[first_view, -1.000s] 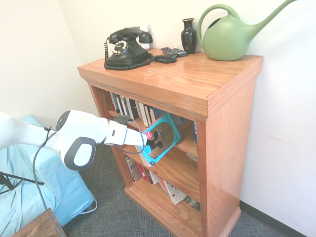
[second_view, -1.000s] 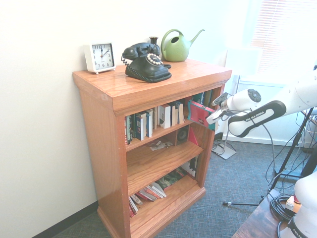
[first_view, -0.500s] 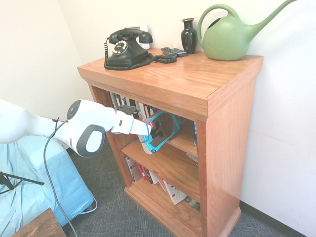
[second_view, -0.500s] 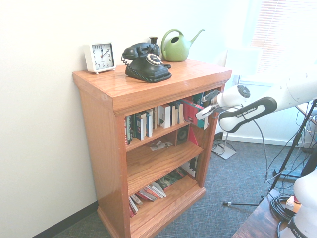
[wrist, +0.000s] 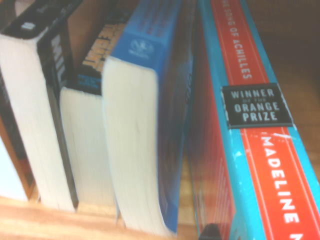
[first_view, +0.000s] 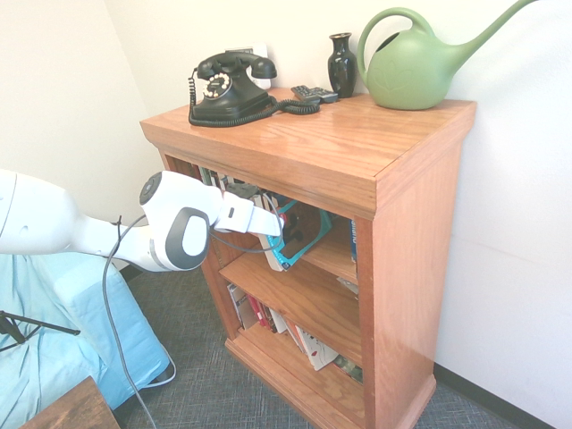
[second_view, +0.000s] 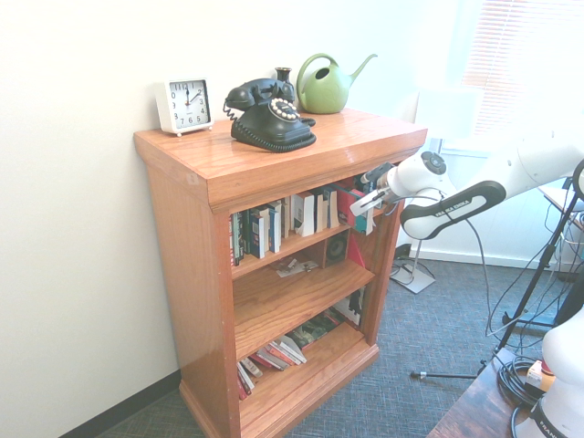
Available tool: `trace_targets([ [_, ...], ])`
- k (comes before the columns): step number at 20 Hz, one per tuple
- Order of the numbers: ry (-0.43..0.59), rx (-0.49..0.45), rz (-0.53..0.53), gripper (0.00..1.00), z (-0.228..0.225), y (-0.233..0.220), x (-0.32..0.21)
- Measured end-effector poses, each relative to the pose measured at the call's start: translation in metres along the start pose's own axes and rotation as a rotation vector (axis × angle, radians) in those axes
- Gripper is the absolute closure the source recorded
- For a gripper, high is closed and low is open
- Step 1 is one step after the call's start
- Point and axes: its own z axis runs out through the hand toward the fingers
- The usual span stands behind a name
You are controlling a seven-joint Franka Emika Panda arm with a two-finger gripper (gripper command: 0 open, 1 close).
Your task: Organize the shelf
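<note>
— Where is your gripper [first_view: 279,234]?
— You have it at the upper opening of the shelf [first_view: 407,259], closed on the turquoise-edged book [first_view: 308,237], which leans, partly inside.
— And the shelf itself?
— It stands by the wall in front of your arm, with the black telephone [first_view: 231,89], the vase [first_view: 341,67] and the green watering can [first_view: 413,67] on top.
— Beside your book?
— A blue book [wrist: 132,125], upright, pages outward.

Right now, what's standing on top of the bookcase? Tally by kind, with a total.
Alarm clock: 1
Rotary telephone: 1
Remote control: 1
Dark vase: 1
Green watering can: 1
Total: 5
</note>
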Motion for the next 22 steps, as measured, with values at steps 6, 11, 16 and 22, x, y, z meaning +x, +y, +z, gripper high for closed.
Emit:
trace_targets([
  [6,0.021,-0.002,0.012,1.00,0.021,-0.017,0.003],
  [11,0.028,-0.005,0.017,0.00,0.021,-0.017,0.002],
  [16,0.030,-0.005,0.016,0.00,0.021,-0.018,0.002],
  [22,0.032,-0.005,0.013,0.00,0.020,-0.018,0.001],
])
